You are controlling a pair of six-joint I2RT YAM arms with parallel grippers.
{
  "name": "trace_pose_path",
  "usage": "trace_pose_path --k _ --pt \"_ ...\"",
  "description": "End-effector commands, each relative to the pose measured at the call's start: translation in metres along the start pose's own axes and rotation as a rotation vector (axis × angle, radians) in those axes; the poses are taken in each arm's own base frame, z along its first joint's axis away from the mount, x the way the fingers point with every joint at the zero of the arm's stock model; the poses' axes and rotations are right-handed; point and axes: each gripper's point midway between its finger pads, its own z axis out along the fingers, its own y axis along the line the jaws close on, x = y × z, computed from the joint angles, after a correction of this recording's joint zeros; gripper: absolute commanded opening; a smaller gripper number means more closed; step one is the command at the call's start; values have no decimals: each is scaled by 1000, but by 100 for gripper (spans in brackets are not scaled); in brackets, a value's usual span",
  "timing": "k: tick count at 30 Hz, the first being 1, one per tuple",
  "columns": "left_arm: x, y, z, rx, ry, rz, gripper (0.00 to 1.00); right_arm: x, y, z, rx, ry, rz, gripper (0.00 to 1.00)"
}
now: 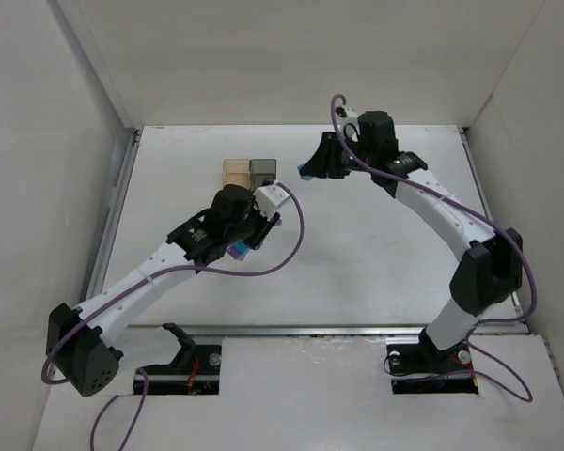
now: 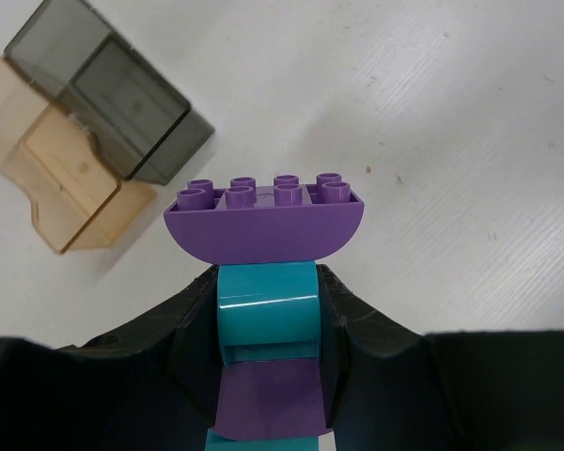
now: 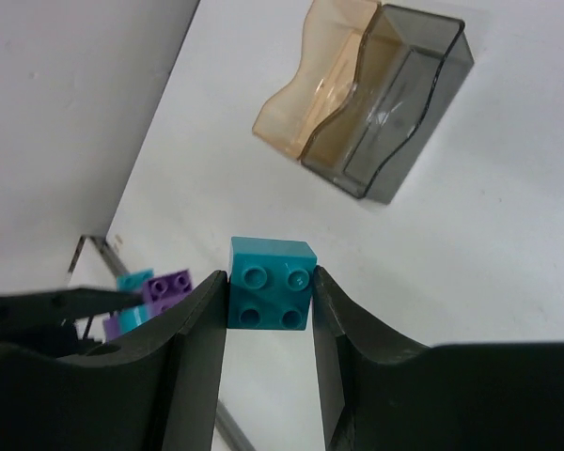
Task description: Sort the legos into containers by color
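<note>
My left gripper (image 2: 267, 310) is shut on a stack of joined legos (image 2: 266, 282): a purple curved brick (image 2: 265, 225) at the tip, then teal, purple and teal bricks between the fingers. In the top view it (image 1: 244, 242) hangs above the table, near the containers. My right gripper (image 3: 269, 296) is shut on a single teal brick (image 3: 271, 284), held above the table just right of the containers (image 1: 305, 172). The amber-orange container (image 1: 236, 172) and the smoky grey container (image 1: 263, 170) stand side by side, touching. Both look empty in the wrist views (image 2: 66, 178) (image 3: 395, 103).
White enclosure walls (image 1: 47, 141) stand on the left, back and right. A metal rail (image 1: 338, 329) runs along the table's near edge. The left arm's purple cable (image 1: 287, 249) loops over the table middle.
</note>
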Motion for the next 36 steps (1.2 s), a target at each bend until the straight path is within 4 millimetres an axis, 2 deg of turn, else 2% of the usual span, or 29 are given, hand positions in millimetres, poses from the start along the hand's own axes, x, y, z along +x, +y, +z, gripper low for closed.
trace_pose_path --k 1,2,4,5,7,8,9,11,14,17,19,21,22,24,26,29,30,31,32,33,34,35,36 --pt "0 19 -18 -106 -38 -118 0 -31 20 34 18 -94 14 0" --pt "2 26 -24 -157 -45 -154 0 -21 7 60 49 -63 62 0" --pt "20 34 -26 -215 -21 -191 0 -21 6 85 80 -74 86 0" --pt "26 39 -29 -245 -18 -210 0 -21 -5 105 98 -70 110 0" --pt "37 50 -39 -321 -26 -255 0 -18 -7 126 102 -62 167 0" --pt "31 51 -43 -324 -55 -258 0 -29 -6 131 97 -85 175 0" --pt "33 54 -46 -345 -59 -260 0 -16 -11 149 103 -57 192 0" --pt "32 60 -51 -376 -77 -268 0 -17 -15 160 119 -68 187 0" --pt "34 68 -54 -414 -82 -267 0 -14 -25 174 162 -73 201 13" --pt "34 68 -55 -416 -89 -259 0 -4 -35 180 188 -54 219 42" --pt "34 66 -54 -405 -91 -258 0 -2 -33 184 163 -49 217 58" --pt "34 65 -53 -396 -92 -258 0 -1 -22 187 100 -24 195 64" --pt "34 65 -53 -396 -92 -258 0 -3 -18 186 82 -22 192 73" --pt "31 67 -54 -397 -101 -253 0 -1 -9 186 52 -8 148 82" --pt "28 67 -53 -389 -111 -242 0 -10 3 175 27 -22 97 84" --pt "11 62 -53 -332 -156 -173 0 -15 26 157 -88 5 12 84" --pt "8 51 -50 -263 -165 -137 0 -20 42 144 -143 8 -57 84" --pt "-4 48 -52 -229 -198 -101 0 -22 48 133 -188 18 -90 84" --pt "-19 29 -53 -107 -256 13 0 -19 67 91 -377 72 -164 85" --pt "-20 30 -54 -109 -255 39 0 -19 67 91 -379 72 -165 85" --pt "-32 22 -57 -57 -313 68 0 -7 73 70 -446 106 -180 85" --pt "-37 18 -58 -35 -335 86 0 -7 69 63 -438 100 -189 85" --pt "-41 15 -58 -14 -354 107 0 -1 74 50 -492 123 -206 85"
